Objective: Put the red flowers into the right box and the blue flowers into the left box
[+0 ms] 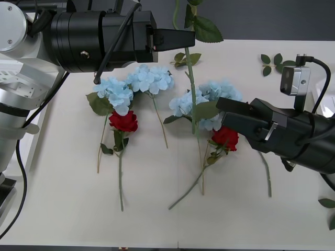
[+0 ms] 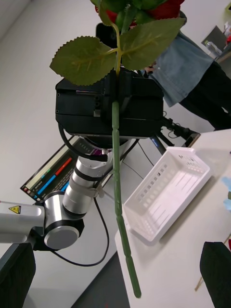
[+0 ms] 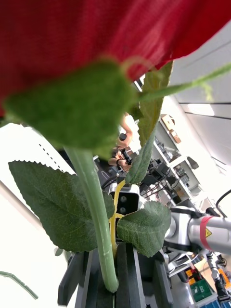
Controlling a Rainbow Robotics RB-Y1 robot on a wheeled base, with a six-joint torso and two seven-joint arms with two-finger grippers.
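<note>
front view: left gripper (image 1: 186, 39) is clenched on the stem of a held rose (image 1: 191, 78), which hangs down from the fingers over the blue flowers (image 1: 152, 78) on the table (image 1: 63, 198). the head is cut off above the gripper. right gripper (image 1: 230, 112) is set low, just beside a second rose (image 1: 226, 137), tips aimed toward the hanging stem. probably a handover: red goes right, so the stem is presented to the right arm. a third rose (image 1: 124, 121) lies well off from both grippers.

right wrist view: own fingers (image 2: 17, 272) are spread wide and empty. the stem (image 2: 115, 168) is seen clamped in the left gripper (image 2: 115, 91) straight ahead, with plenty of free stem below the clamp to be taken. basket (image 2: 166, 192) sits behind the stem, empty as far as can be seen. the right box cannot be made out.

left wrist view: the rose head (image 3: 96, 38) is pressed close to the camera. the stem is pinched between the closed fingers (image 3: 130, 274). part of the table shows at the left.
</note>
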